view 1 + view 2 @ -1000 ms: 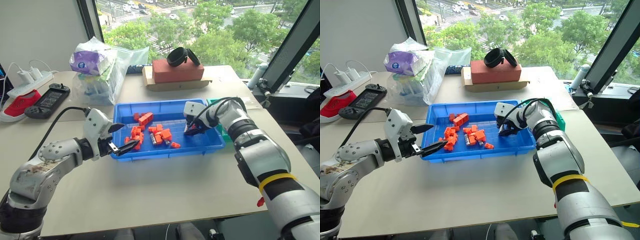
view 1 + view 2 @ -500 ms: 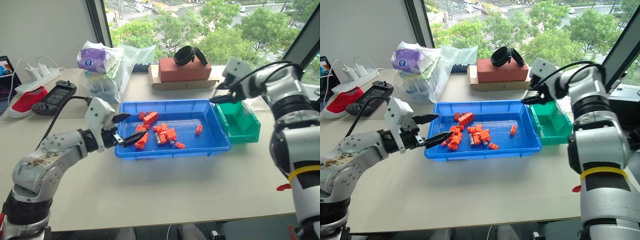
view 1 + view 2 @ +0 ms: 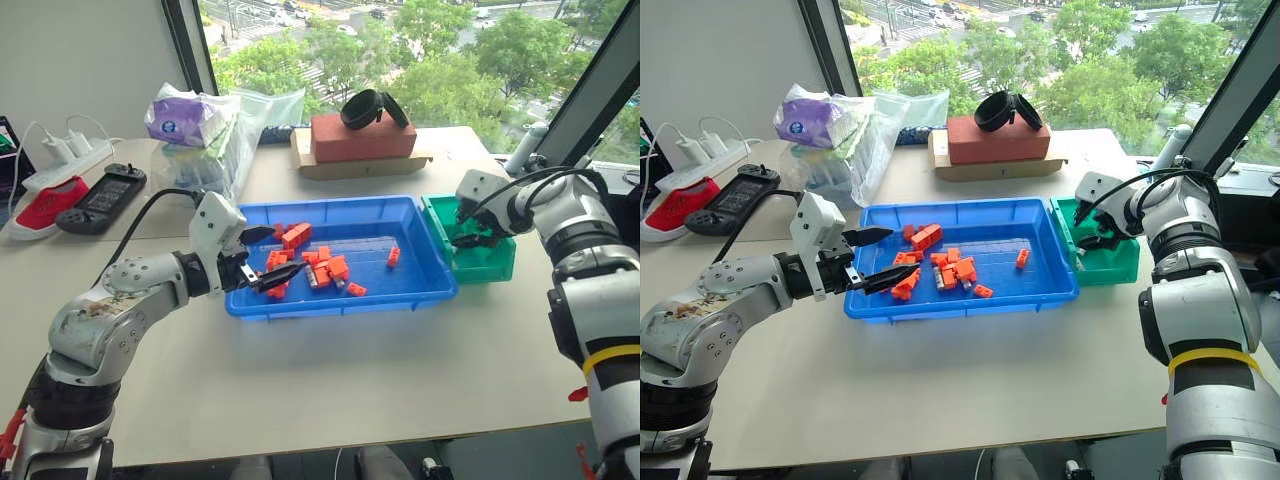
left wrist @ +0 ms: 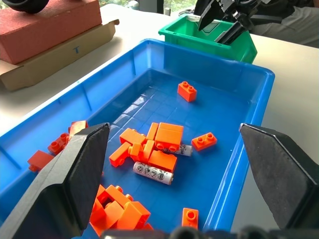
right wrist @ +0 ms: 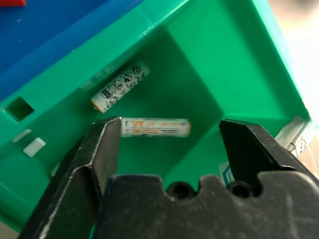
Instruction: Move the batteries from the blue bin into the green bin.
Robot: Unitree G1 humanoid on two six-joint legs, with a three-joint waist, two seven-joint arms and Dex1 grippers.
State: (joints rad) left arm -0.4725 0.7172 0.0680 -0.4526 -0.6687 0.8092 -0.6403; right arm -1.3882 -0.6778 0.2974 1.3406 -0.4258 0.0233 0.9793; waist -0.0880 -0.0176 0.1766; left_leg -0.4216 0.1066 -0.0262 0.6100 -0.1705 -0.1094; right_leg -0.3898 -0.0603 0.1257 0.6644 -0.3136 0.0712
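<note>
- Blue bin: a wide, shallow, bright-blue tray at the centre of the head view, lying flat on the desk.
- Green bin: smaller, deeper, teal-green, just right of the blue bin and touching its side.
- Batteries: two slim silver cylinders lie flat among the orange bricks mid-tray; two more are in the green bin, one blurred.

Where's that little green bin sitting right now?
The green bin sits on the table against the blue bin's right end, under the right gripper.
</note>
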